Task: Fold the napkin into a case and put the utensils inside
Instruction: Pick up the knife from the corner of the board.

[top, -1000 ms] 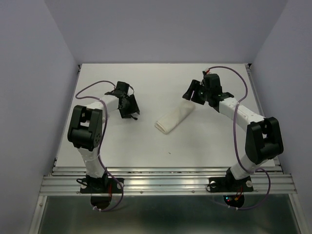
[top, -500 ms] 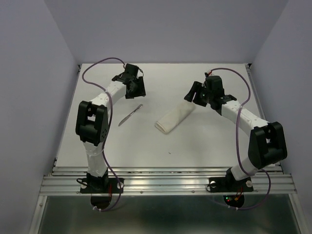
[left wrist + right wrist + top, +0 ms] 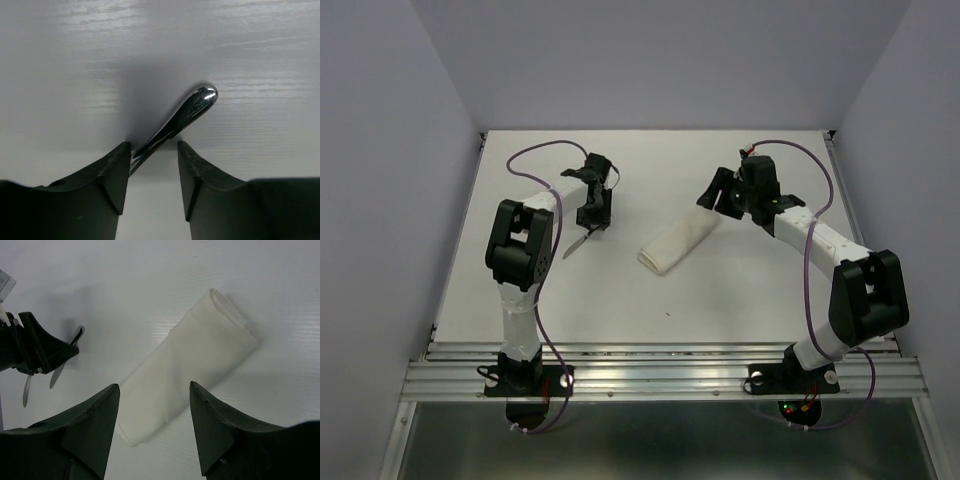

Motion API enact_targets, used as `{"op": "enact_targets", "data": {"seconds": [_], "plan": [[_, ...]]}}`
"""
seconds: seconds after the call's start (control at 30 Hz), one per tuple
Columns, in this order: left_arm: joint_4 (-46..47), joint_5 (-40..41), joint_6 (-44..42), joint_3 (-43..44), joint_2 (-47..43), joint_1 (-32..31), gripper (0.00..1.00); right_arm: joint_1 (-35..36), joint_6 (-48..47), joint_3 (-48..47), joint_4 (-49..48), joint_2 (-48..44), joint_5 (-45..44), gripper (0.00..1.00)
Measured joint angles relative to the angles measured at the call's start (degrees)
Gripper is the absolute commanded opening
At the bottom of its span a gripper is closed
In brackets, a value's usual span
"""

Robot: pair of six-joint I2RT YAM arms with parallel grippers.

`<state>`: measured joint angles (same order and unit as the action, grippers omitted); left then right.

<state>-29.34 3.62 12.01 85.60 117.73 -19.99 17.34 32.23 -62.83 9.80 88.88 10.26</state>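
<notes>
The napkin lies folded into a narrow white case [image 3: 677, 243], running diagonally across mid-table. It fills the right wrist view as a soft roll [image 3: 190, 365]. My right gripper [image 3: 710, 196] hovers open over its far end, jaws narrower than the roll and not touching it [image 3: 154, 395]. A silver knife [image 3: 578, 240] lies left of the case. My left gripper [image 3: 592, 220] is down over its far end, jaws open on either side of the shiny rounded handle [image 3: 194, 106], which runs close against the left finger [image 3: 119, 167]. No other utensils show clearly.
White tabletop [image 3: 740, 290] with grey walls around and a metal rail [image 3: 660, 365] at the near edge. Purple cables loop off both arms. The right wrist view also shows the left gripper [image 3: 37, 347] with slim silver pieces [image 3: 54, 381] beneath it.
The left gripper swung to the far side, uncovering the knife, then came back down over its handle with jaws slightly narrower. The right arm and case barely moved.
</notes>
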Motion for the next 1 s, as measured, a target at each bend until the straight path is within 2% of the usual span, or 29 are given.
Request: {"op": "enact_targets", "data": {"seconds": [0.03,0.13,0.17,0.27,0.4,0.5,0.53,0.6,0.83,1.0], "plan": [[0.0,-0.2,0.0,0.0,0.0,0.0,0.39,0.0,0.0,0.0,0.1,0.0,0.0,0.64],[0.2,-0.7,-0.3,0.0,0.1,0.0,0.23,0.0,0.1,0.0,0.0,0.0,0.0,0.64],[0.2,-0.9,-0.3,0.0,0.1,0.0,0.09,0.0,0.2,0.0,0.1,0.0,0.0,0.64],[1.0,-1.9,0.0,-0.8,-0.3,0.0,0.01,0.0,0.2,0.0,0.0,0.0,0.0,0.64],[2.4,-3.5,0.5,-2.0,-1.1,0.2,0.03,0.0,0.2,0.0,0.0,0.0,0.1,0.63],[3.1,-4.0,1.4,-2.6,-1.4,0.4,0.16,0.0,0.3,0.0,0.0,0.0,0.2,0.64],[3.2,-3.8,1.7,-2.7,-1.6,0.4,0.28,0.0,0.3,0.0,0.0,0.0,0.2,0.64],[3.5,-3.7,2.4,-3.0,-1.7,0.3,0.38,0.0,0.3,0.0,0.0,0.0,0.2,0.64],[3.3,-3.1,3.1,-5.1,-3.2,-0.2,0.38,0.0,0.3,0.0,0.0,0.0,0.2,0.64],[3.0,-3.1,3.1,-5.8,-3.7,-0.2,0.34,0.0,0.3,0.0,0.0,0.0,0.2,0.64]]}}
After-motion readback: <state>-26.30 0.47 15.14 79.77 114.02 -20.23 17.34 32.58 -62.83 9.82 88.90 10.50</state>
